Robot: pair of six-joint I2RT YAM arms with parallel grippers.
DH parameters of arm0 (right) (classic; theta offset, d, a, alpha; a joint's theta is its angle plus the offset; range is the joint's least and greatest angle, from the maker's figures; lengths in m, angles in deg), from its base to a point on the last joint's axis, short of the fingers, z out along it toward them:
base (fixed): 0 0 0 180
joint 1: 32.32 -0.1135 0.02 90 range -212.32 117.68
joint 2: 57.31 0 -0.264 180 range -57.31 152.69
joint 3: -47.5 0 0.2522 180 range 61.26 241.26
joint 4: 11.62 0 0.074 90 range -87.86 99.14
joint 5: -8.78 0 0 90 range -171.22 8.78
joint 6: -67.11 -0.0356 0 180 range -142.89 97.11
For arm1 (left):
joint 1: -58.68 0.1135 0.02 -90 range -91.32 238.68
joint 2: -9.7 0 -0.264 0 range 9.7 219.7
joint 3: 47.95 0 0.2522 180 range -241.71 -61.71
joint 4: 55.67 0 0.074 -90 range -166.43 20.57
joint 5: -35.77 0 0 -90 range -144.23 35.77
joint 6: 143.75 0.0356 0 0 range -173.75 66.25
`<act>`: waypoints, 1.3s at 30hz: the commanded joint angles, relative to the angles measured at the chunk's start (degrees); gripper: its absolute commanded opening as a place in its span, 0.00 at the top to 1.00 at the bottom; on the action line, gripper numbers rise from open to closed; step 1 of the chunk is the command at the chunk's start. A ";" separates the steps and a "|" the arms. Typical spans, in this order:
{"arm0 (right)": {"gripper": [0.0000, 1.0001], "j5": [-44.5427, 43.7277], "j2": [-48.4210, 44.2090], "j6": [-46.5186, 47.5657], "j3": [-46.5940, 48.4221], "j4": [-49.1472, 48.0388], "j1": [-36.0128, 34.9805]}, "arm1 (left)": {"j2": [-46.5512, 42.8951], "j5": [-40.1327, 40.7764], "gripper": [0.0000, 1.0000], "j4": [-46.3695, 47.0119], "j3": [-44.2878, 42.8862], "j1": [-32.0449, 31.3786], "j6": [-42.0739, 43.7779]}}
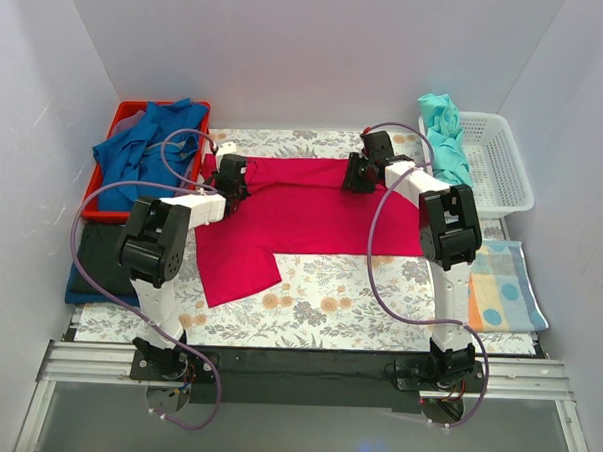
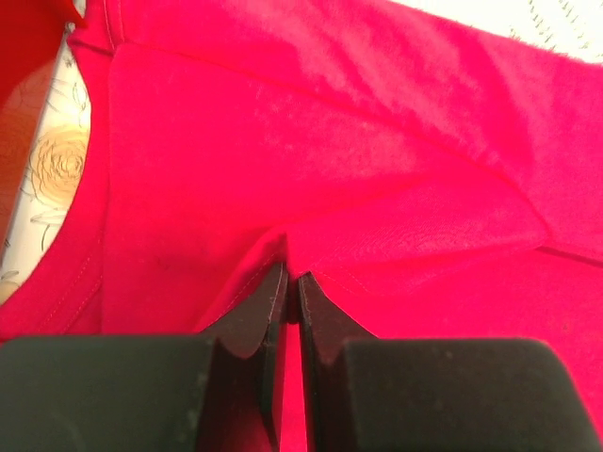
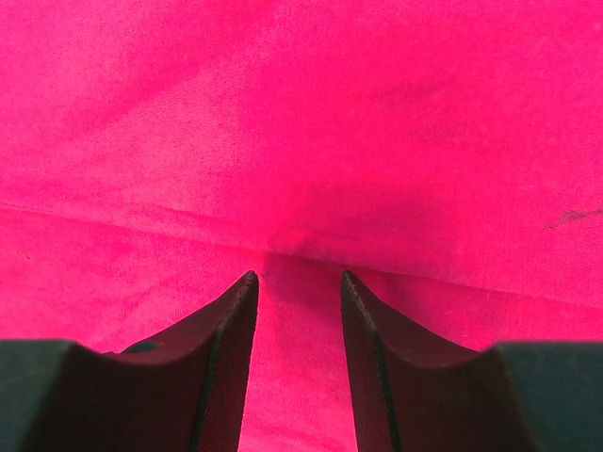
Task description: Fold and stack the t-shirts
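Reading from the left, you find a red tray (image 1: 127,106) holding a loose blue tee (image 1: 145,149), with a black tee (image 1: 95,247) folded flat just toward the arm bases. The left gripper (image 1: 231,178) is clenched on a pinch of the crimson tee (image 1: 312,211) just inside its far left corner. That tee lies spread mid-table, long axis left to right, its body running from both grippers toward the bases. The right gripper (image 1: 359,173) sits baseward of the far edge, jaws apart with cloth between; whether it grips, you cannot tell. Each arm has its own end, so drawing the cloth baseward looks unhindered. Rightward, a teal tee (image 1: 444,132) drapes a white basket (image 1: 504,165), with a spotted cloth (image 1: 504,285) below.
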 commanded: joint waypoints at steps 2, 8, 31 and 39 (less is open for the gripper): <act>0.54 0.74 -3.40 0.48 -1.30 -0.41 0.22 | 1.92 -0.02 0.95 2.46 -5.00 2.40 -1.57; 0.54 1.09 -4.19 0.74 -2.53 -0.41 0.22 | 7.46 -2.13 0.86 2.38 -11.58 3.46 -2.36; 0.55 0.21 -5.69 1.01 -5.78 -0.41 0.22 | 0.70 -5.83 0.61 -1.84 -7.91 0.38 -2.72; 0.56 -0.14 -5.77 0.74 -6.05 -0.41 0.30 | 2.02 -4.60 0.67 -1.49 -7.47 -0.41 -2.63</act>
